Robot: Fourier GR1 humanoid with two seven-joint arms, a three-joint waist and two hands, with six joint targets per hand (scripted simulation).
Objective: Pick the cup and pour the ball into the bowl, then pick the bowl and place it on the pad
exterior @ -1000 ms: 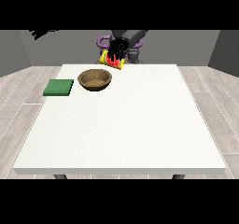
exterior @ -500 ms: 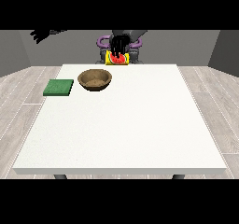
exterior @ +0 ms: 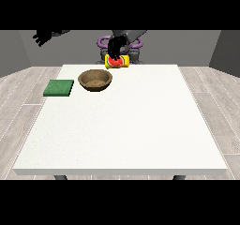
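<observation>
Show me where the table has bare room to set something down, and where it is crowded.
Bare: the whole near half of the table and its right side, from the bowl across to the right edge. Crowded: the far left, where the green pad lies beside the bowl, and the far edge, where a hand holds the cup.

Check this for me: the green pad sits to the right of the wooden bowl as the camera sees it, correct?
Not quite. In the front view the green pad sits to the left of the wooden bowl, near the table's left edge.
</observation>
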